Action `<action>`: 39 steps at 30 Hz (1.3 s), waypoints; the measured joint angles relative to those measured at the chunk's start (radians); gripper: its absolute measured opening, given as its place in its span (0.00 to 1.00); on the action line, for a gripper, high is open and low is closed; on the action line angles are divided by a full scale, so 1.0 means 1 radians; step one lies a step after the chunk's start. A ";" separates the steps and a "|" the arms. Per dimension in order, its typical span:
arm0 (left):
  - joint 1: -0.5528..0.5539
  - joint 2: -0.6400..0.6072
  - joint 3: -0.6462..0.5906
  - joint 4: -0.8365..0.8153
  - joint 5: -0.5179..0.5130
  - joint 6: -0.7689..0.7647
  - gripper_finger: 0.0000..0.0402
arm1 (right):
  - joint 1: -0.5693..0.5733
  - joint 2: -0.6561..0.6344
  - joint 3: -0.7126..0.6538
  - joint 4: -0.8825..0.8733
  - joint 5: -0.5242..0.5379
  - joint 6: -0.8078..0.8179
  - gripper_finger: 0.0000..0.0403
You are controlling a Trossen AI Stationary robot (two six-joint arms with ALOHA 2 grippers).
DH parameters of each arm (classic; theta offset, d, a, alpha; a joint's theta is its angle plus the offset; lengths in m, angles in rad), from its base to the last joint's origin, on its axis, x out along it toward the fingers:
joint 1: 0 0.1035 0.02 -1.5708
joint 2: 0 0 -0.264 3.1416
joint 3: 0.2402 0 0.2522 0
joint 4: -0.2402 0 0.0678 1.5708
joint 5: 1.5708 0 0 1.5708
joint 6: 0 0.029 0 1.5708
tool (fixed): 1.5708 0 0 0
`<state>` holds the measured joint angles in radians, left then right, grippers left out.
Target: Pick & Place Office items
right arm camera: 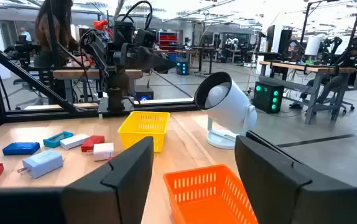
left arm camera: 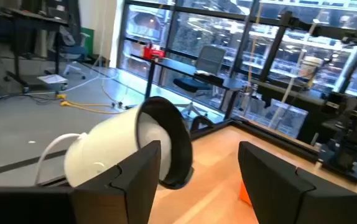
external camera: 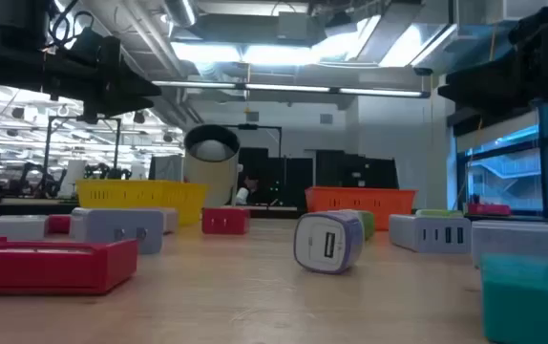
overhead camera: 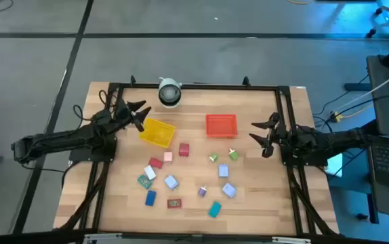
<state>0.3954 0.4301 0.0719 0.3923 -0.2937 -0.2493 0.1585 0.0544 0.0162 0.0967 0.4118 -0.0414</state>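
From the high view I see the office items (overhead camera: 181, 177) scattered loose over the middle and near half of the table (overhead camera: 262, 203), none in a tray. They are tiny blocky pieces in red, pink, blue, teal, green, purple and whitish. The yellow tray (overhead camera: 157, 132) sits toward the far left, the red tray (overhead camera: 221, 125) toward the far middle, and a white lamp (overhead camera: 170, 92) stands at the far edge. My left gripper (overhead camera: 139, 114) hangs just beside the yellow tray with fingers spread and nothing between them. My right gripper (overhead camera: 262, 137) waits near the right edge, also spread and empty.

In the low view the pieces look like small plug adapters and flat boxes. A rounded purple-white adapter (external camera: 328, 241) lies near the middle, with a flat red piece (external camera: 50, 263) at the left.

The left wrist view shows the white lamp, bare wood and an edge of the red tray past my parted fingers (left arm camera: 129, 180).

The right wrist view shows both trays and several pieces to the left of the yellow one.

I judge these light, rigid and smooth plastic, likely to skid if nudged. I would pinch each across its flat opposite sides, low on the body.
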 joint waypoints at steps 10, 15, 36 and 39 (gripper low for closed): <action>0.000 0.000 0.000 0.000 0.078 0.022 0.53 | 0.000 0.000 0.000 0.012 0.000 -0.030 0.56; 0.000 0.000 0.000 0.000 0.078 0.025 0.53 | 0.000 0.000 0.000 0.023 0.000 -0.045 0.56; -0.002 0.004 0.000 0.000 0.238 0.000 0.53 | 0.000 0.061 0.091 -0.011 0.261 0.243 0.56; -0.001 0.004 0.000 0.000 0.264 0.008 0.53 | 0.000 0.136 0.156 -0.074 0.265 0.333 0.56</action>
<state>0.3946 0.4344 0.0719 0.3923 -0.0298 -0.2410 0.1585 0.1906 0.1722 0.0231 0.6772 0.2911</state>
